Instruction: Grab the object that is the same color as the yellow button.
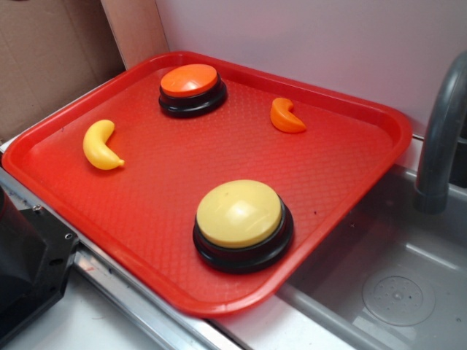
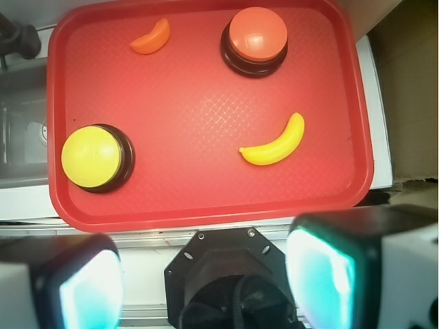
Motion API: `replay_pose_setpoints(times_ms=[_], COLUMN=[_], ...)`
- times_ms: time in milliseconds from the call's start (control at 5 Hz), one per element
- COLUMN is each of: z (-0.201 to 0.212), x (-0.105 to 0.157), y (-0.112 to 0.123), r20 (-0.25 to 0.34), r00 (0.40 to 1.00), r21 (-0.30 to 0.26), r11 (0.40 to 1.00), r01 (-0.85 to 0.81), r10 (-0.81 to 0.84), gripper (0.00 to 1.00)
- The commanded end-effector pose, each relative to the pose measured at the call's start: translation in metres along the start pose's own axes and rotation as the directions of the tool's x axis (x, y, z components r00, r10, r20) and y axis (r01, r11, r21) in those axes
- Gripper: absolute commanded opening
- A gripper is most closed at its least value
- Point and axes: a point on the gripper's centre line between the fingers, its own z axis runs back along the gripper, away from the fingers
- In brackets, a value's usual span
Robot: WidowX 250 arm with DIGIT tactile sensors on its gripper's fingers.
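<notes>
A: Where does the banana [image 2: 276, 144] lie?
B: On the red tray [image 1: 343, 157] with the pebbled surface, near its left edge in the exterior view. It is glossy, curved, apart from all.
A: And the yellow button [image 1: 240, 214]?
B: A smooth dome on black base, at the near edge.
A: The gripper [image 2: 204, 283]?
B: Spread wide, holding nothing, off the tray.

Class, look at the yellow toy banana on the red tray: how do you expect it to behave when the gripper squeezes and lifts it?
The banana looks like glossy moulded plastic, so it is probably stiff and light. Its shiny, curved surface may let it slip or swivel between the fingers. It lies flat on the tray, apart from the other things, so a nudge would likely spin it.
</notes>
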Motion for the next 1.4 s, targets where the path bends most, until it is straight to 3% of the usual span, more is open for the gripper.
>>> replay_pose_setpoints(times_ms=[0, 200, 400, 600, 800, 1200], z=[0.0, -0.024, -0.051, -0.083, -0.113, -0.16], x=[0.0, -0.014, -0.024, -0.024, -0.008, 0.013], y=[0.0, 0.034, 0.056, 0.078, 0.093, 0.111], r20=[0.0, 0.033, 0.005, 0.031, 0.068, 0.112], r00=[1.0, 0.969, 0.877, 0.763, 0.733, 0.767], r21=[0.0, 0.0, 0.024, 0.08, 0.089, 0.089], r11=[1.0, 0.969, 0.877, 0.759, 0.728, 0.762], r01=[0.0, -0.247, -0.48, -0.646, -0.68, -0.641], r10=[0.0, 0.247, 0.48, 0.646, 0.677, 0.632], gripper=[1.0, 1.0, 1.0, 1.0, 1.0, 1.0])
